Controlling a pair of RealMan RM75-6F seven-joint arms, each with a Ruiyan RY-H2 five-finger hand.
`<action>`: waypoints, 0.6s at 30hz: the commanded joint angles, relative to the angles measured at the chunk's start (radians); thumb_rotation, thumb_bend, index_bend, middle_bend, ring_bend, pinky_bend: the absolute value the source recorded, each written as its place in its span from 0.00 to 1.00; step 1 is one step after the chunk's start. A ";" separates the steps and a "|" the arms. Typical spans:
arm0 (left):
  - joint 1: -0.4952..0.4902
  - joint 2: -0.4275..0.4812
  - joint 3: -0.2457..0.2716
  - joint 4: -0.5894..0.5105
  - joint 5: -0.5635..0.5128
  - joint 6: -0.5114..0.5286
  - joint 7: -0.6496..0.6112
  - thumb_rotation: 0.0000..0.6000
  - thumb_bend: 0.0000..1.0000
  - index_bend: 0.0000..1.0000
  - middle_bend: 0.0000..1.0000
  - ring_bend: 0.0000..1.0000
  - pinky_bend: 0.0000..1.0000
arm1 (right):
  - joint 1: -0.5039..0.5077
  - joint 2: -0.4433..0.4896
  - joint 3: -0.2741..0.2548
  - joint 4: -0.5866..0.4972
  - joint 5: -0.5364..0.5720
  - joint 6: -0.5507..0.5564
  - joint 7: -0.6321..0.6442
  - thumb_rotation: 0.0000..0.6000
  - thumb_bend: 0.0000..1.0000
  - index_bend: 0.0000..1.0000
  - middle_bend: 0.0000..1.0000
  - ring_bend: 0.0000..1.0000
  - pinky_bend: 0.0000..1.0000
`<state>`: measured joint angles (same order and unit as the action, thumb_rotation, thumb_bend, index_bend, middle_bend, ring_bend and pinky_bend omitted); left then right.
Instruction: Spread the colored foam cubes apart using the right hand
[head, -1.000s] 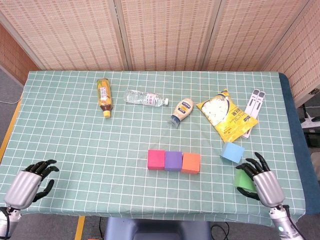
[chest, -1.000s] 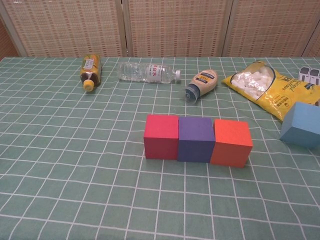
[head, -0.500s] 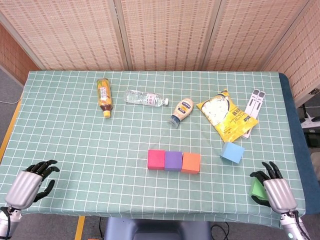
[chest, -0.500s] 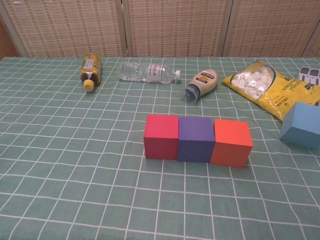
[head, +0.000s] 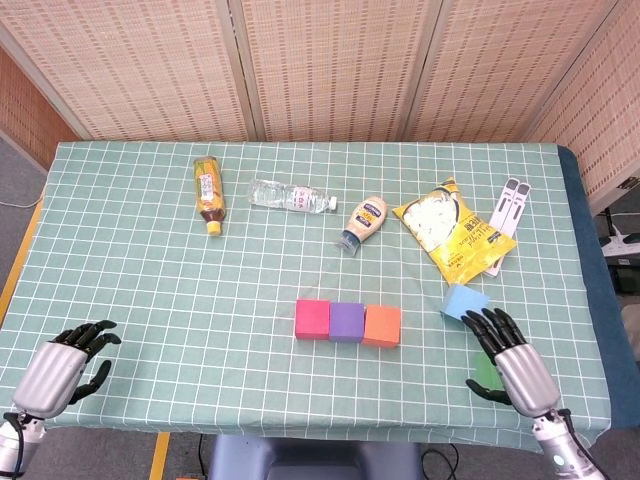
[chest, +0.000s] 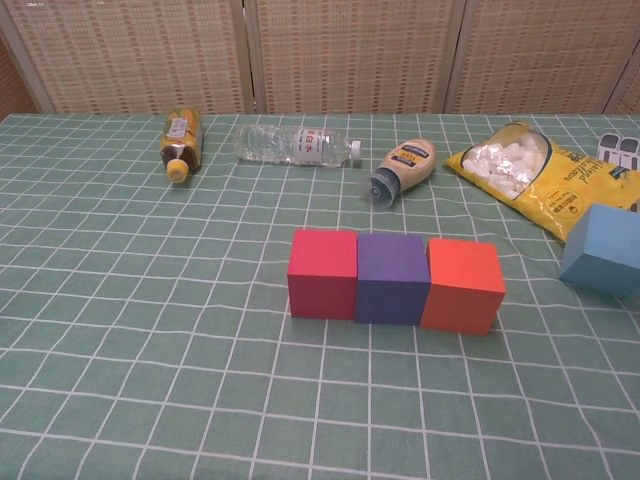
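- Change: my right hand (head: 512, 362) has come back in from the table's right edge toward the blue cube (head: 462, 301); half a second ago it sat further out, over the green cube (head: 485, 371). The green cube now shows only as a sliver under my palm.
- Meaning: I judge two cubes already separated from the group, and the hand now returning for the rest.
- My right hand: fingers spread and extended, fingertips just beside the blue cube's near corner, gripping nothing I can see. Whether the palm rests on the green cube, I cannot tell.
- My left hand (head: 62, 362): near the table's front-left corner, fingers loosely apart, holding nothing.
- Remaining row: pink cube (chest: 323, 271), purple cube (chest: 391, 277), orange cube (chest: 463, 284), touching side to side, centre front of the table. Its long axis runs left to right, parallel to the front edge; the orange end points toward my right hand.
- Blue cube: tilted, well apart from the orange cube, just in front of the yellow snack bag (head: 455, 229).
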<state>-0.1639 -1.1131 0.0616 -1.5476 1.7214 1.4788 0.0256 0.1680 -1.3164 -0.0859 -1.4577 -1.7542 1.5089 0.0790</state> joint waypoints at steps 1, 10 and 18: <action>-0.001 0.001 0.000 -0.001 0.001 0.000 -0.001 1.00 0.47 0.38 0.25 0.29 0.45 | 0.071 -0.029 0.035 -0.029 0.001 -0.097 0.001 1.00 0.06 0.05 0.08 0.00 0.00; -0.002 0.002 0.002 0.002 0.004 0.000 -0.013 1.00 0.47 0.38 0.25 0.29 0.45 | 0.190 -0.105 0.084 -0.068 0.093 -0.320 -0.072 1.00 0.06 0.09 0.13 0.00 0.00; 0.000 0.002 0.007 0.003 0.014 0.006 -0.013 1.00 0.47 0.39 0.25 0.29 0.45 | 0.221 -0.204 0.118 -0.011 0.121 -0.329 -0.167 1.00 0.06 0.13 0.16 0.00 0.00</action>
<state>-0.1645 -1.1112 0.0683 -1.5449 1.7351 1.4848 0.0131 0.3819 -1.5066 0.0240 -1.4819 -1.6393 1.1794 -0.0738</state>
